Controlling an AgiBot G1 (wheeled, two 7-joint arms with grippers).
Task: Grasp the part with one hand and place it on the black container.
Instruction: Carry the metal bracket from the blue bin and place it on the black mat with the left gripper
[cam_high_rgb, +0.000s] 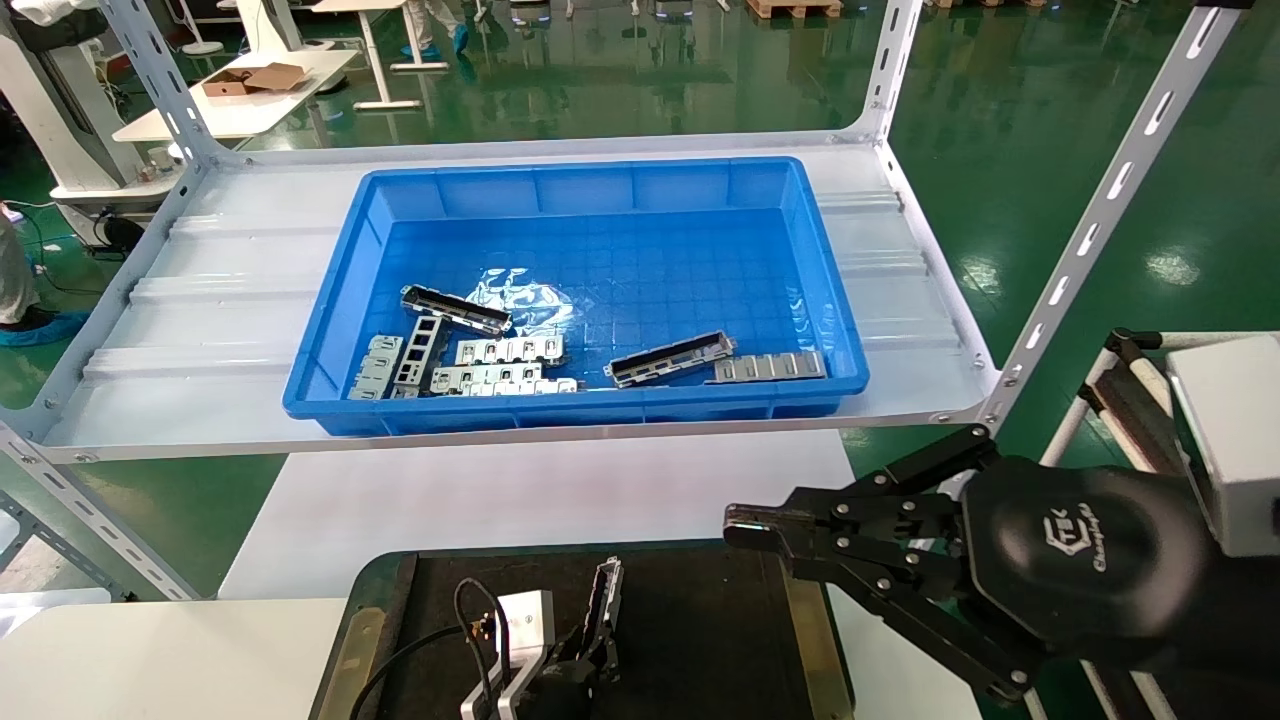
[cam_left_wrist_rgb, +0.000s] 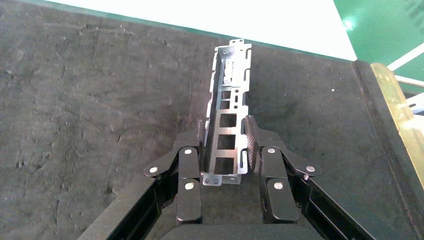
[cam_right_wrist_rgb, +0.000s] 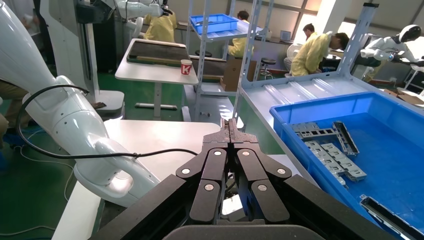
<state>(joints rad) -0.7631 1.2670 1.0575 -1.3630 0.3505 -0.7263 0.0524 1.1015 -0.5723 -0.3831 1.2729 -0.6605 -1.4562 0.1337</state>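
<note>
- A white counter (cam_high_rgb: 520, 500) is lying in front of the robot, below a grey metal shelf (cam_high_rgb: 250, 300).
- The black container (cam_high_rgb: 700, 620) is sitting directly on the counter at its near edge, with olive-brass rim strips along its sides.
- The shelf is carrying a blue bin (cam_high_rgb: 580, 400), which is standing directly on its ribbed surface.

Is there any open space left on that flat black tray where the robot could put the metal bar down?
Yes. The wide flat black tray is bare around the slim grey metal channel bar in the left gripper, out to its brass rim strip. The right gripper hangs over one corner. The blue plastic bin's near end is crowded.
</note>
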